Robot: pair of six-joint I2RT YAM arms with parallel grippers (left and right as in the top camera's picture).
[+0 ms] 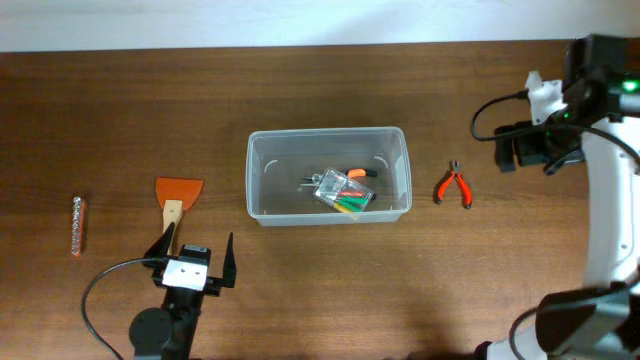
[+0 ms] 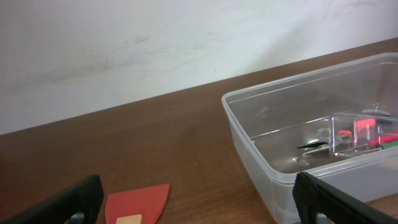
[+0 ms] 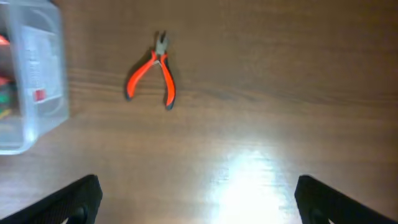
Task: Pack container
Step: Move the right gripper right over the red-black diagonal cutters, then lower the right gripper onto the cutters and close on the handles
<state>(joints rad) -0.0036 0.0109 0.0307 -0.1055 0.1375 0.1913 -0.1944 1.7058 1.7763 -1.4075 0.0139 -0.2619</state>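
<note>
right hand (image 3: 197,193) spread, pliers (image 3: 159,56) ahead

Clear container (image 1: 262,205), orange pliers (image 1: 453,187).

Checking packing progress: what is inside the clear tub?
In the container: a small clear case of coloured bits and an orange-tipped dark tool beside it. Anything beneath the case is hidden.

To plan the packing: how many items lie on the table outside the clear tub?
3. A small bar lies far left; an orange scraper lies left of the container; red pliers lie right of it. Others may be hidden.
</note>
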